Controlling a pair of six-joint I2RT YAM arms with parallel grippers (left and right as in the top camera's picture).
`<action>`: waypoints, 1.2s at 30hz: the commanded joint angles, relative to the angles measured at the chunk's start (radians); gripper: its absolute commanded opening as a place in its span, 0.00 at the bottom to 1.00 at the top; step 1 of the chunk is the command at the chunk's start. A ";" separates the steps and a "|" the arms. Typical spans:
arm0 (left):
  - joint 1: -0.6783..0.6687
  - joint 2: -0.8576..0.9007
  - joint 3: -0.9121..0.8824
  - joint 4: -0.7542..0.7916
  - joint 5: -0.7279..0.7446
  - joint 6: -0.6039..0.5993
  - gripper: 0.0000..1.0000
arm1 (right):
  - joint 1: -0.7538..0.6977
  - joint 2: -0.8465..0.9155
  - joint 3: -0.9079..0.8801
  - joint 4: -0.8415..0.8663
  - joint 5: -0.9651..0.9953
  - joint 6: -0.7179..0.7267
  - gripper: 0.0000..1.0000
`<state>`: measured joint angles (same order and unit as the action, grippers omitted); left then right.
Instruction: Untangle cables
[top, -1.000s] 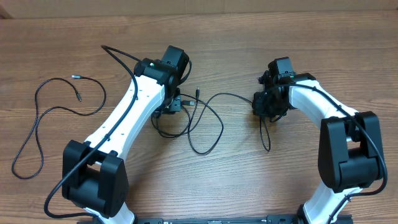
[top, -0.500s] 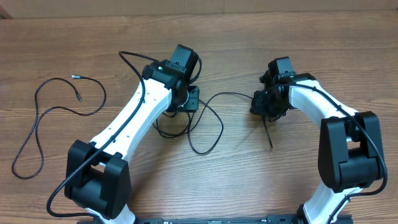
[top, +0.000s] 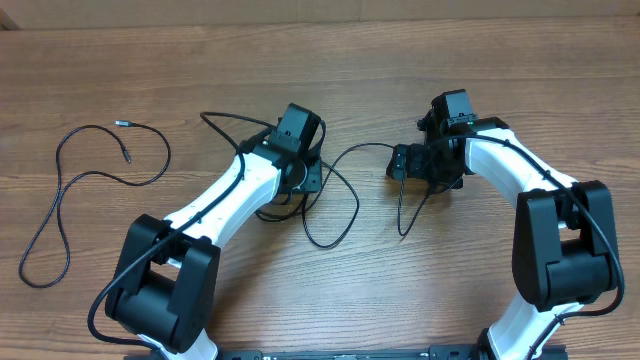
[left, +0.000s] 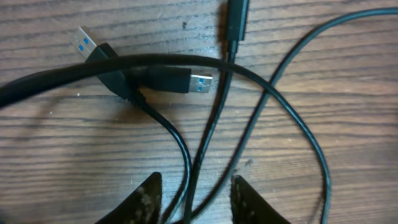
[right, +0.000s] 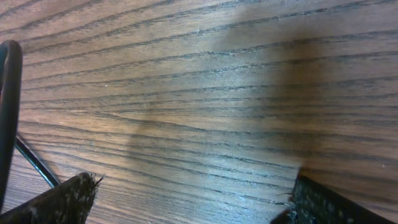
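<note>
Overhead, your tangled cables (top: 357, 208) lie mid-table (top: 480, 60) between both arms. A loose cable (top: 62, 180) sits well left, with open wood toward every edge. Left wrist: the left gripper (left: 193, 199) stands parted, three strands running unpinched between its tips, blue-tongued USB-A plugs (left: 198, 81) beyond. Right wrist: the right gripper (right: 186, 199) is spread wide over bare wood.

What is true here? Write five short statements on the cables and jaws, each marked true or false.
1. One cable lies alone, far left of the tangle. True.
2. The right jaws are clamped on a cable. False: they stand wide open over bare wood.
3. Two USB plugs with blue inserts show in the left wrist view. True.
4. The tangle lies right of the right arm. False: it lies left of that arm.
5. Cable strands pass between the left fingers. True.
</note>
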<state>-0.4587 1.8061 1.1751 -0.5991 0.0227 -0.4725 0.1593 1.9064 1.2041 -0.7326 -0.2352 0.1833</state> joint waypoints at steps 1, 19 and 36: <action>-0.006 0.006 -0.050 0.043 -0.008 -0.008 0.40 | -0.003 -0.016 -0.007 0.006 0.006 0.003 1.00; -0.007 0.006 0.089 -0.107 -0.045 -0.002 0.32 | -0.003 -0.016 -0.007 0.014 0.007 0.003 1.00; -0.040 0.220 0.282 -0.333 -0.105 -0.003 0.57 | -0.003 -0.016 -0.007 0.014 0.007 0.003 1.00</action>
<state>-0.4835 1.9839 1.4521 -0.9321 -0.0753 -0.4873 0.1593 1.9064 1.2041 -0.7250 -0.2348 0.1837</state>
